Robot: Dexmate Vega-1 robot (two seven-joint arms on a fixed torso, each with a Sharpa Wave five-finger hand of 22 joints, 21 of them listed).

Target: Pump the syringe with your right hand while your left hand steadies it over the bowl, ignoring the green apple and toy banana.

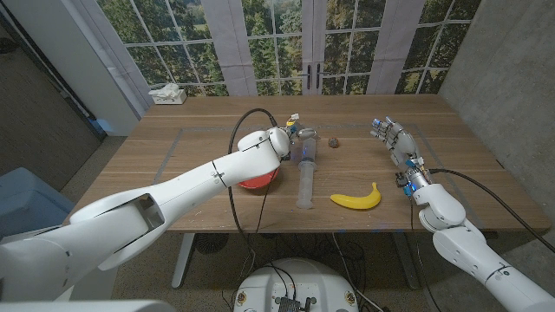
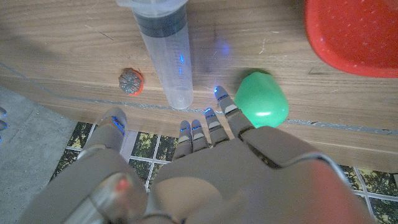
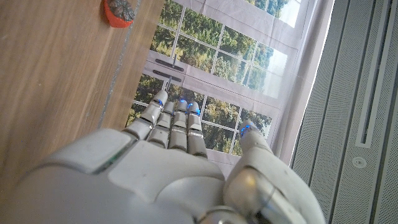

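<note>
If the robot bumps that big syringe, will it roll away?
Probably a bit. The syringe is a smooth round tube lying on its side on the table, so it may roll sideways. It looks like stiff clear plastic, likely light and slippery.

A wooden tabletop with a visible grain fills the middle of the room, its surface marked by a faint pale rectangular outline. Behind it runs a wall of tall windows with white frames and small panes, and green trees show through the glass. White curtains hang between the panes. A grey textured wall stands on one side, and a dark panel on the other. A white tissue box sits at the far corner of the tabletop. A blue bin stands on the grey floor beside the table. Daylight is soft and even.
</note>
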